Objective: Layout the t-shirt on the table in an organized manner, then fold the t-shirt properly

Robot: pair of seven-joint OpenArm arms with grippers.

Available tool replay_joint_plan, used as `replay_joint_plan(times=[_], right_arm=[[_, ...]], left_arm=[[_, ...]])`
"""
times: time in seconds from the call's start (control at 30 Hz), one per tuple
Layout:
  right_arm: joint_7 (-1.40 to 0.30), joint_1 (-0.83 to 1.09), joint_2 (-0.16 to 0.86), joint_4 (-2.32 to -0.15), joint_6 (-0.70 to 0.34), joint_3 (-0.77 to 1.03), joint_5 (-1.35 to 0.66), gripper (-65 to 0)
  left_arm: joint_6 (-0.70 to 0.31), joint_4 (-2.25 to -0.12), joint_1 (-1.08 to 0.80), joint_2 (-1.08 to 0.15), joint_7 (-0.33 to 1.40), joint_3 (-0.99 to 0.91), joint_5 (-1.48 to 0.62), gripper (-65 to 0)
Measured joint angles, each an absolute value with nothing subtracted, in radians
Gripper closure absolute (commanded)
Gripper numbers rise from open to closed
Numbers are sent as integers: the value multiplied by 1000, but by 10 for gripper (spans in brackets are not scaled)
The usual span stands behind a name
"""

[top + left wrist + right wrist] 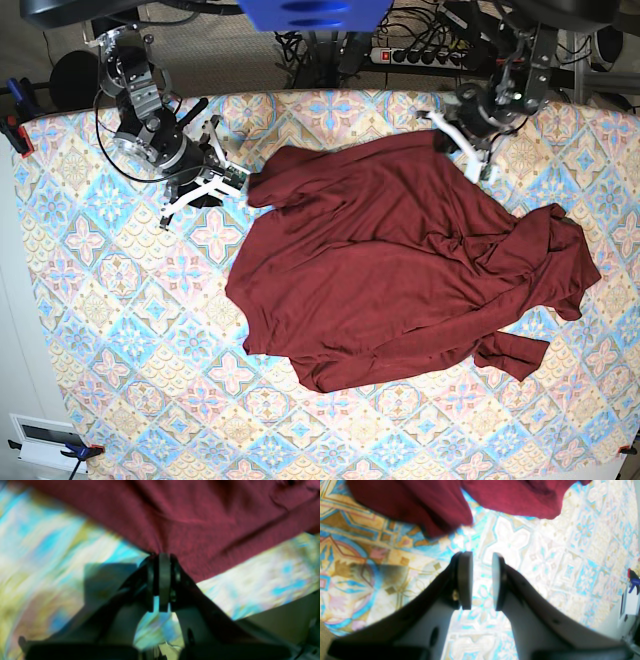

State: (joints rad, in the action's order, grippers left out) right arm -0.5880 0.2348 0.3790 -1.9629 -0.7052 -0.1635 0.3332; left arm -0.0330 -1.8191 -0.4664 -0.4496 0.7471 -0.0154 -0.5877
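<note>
**Sharp overhead, soft wrist views**

The base view is evenly lit and crisp, with faint shadows under the t-shirt [400,270]. The left wrist view is dim and streaked with blur across the table [50,555] (its pattern is unreadable). The right wrist view is bright, washed out at right, its foreground soft.

t-shirt [400,260] spread rumpled across table [120,340] centre. left gripper [445,135] at its far edge, right gripper [232,180] just beside the opposite far corner.
</note>
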Motion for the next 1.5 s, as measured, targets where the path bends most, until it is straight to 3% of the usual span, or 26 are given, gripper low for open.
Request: replay_joint_plan(times=[0.2,0.67,0.9,1.13,1.5], right_arm=[[-593,210,379,-1959,-708,-178,334,-121],[-661,128,222,-1879,-715,-208,318,-140],[-751,-47,197,-1805,-703,-99,57,-214],[-860,-104,178,-1625,-699,52,-119,-213],[-841,-151,174,-1402,-696,48,-316,-213]], left_arm=[[-22,-1818,-508,-451,764,-162,-575,0],[-29,-1818,-504,-447,862,-241,-580,-24],[-27,-1818,-508,-447,862,-241,-580,-10],[-27,-1818,-507,-447,862,-241,-580,-9],[-27,-1818,-504,-445,862,-241,-579,-9]])
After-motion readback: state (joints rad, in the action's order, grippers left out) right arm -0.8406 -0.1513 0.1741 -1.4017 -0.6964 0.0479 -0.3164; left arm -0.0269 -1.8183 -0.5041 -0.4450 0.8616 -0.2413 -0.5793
